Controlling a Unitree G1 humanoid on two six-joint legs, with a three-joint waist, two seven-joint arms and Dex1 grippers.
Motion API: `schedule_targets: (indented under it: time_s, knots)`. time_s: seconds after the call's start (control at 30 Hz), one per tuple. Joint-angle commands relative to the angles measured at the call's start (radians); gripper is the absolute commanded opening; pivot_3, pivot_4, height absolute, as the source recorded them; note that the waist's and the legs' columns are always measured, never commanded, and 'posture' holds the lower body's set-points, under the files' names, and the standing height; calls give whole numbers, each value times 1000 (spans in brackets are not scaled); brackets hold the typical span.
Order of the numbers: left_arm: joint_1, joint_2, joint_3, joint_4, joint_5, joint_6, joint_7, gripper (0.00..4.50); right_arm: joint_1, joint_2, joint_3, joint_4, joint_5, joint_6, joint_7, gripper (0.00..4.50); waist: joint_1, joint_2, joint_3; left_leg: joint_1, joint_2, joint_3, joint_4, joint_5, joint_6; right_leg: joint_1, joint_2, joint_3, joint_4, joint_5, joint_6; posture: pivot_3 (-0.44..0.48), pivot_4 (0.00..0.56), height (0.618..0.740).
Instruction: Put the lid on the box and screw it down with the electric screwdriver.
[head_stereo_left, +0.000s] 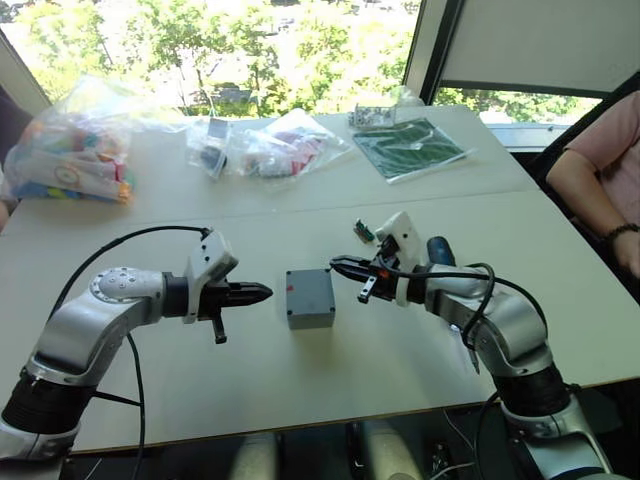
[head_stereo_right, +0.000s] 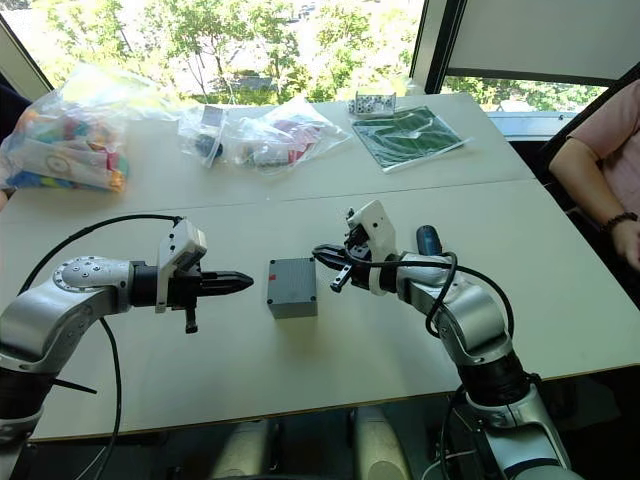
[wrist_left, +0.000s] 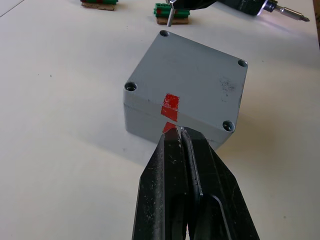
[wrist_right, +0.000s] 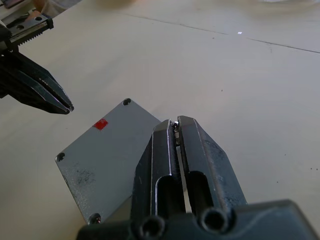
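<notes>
Lid (head_stereo_left: 309, 290) is seated on the box (head_stereo_left: 311, 314), centre of the left eye frame on the pale table (head_stereo_left: 250, 370); red mark runs across the seam on the side facing the left gripper (head_stereo_left: 262, 293). Left gripper clenched, empty, tips just short of that marked face. Right gripper (head_stereo_left: 340, 266) pinched together with a small silvery object, probably a screw, at its tips, hovering near the lid's edge. Electric screwdriver (wrist_left: 260, 7) lies in the upper right of the left wrist frame, beyond the box, ungrasped; green connectors (wrist_left: 171, 13) sit just beside it. Risks, as I judge them: the smooth moulded grey plastic could slide on the slick tabletop if a gripper nudges it, misaligning lid and box; the tiny screw could slip from the narrow black fingertips before reaching one of the four recessed corner holes; the round-bodied driver may roll when reached for.
</notes>
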Motion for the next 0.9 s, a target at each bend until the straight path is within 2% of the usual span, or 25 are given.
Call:
schedule_targets:
  time_s: [0.03,0.33,0.9]
  knots:
    - [0,-3,17,-33,-3,-10,11,0,-20,-4,7,-8,-9,-28,14,58,-1,0,0,0,0,0,0,0,0,0,0,0,0,0,0,0,150,740]
    - [-9,-15,1,-38,-5,-7,17,0,-32,27,7,-4,-14,-31,-8,58,-1,0,0,0,0,0,0,0,0,0,0,0,0,0,0,0,150,740]
    - [-9,-30,-8,-43,-1,-8,22,0,-24,3,53,22,-65,-44,8,58,0,0,0,0,0,0,0,0,0,0,0,0,0,0,0,0,150,740]
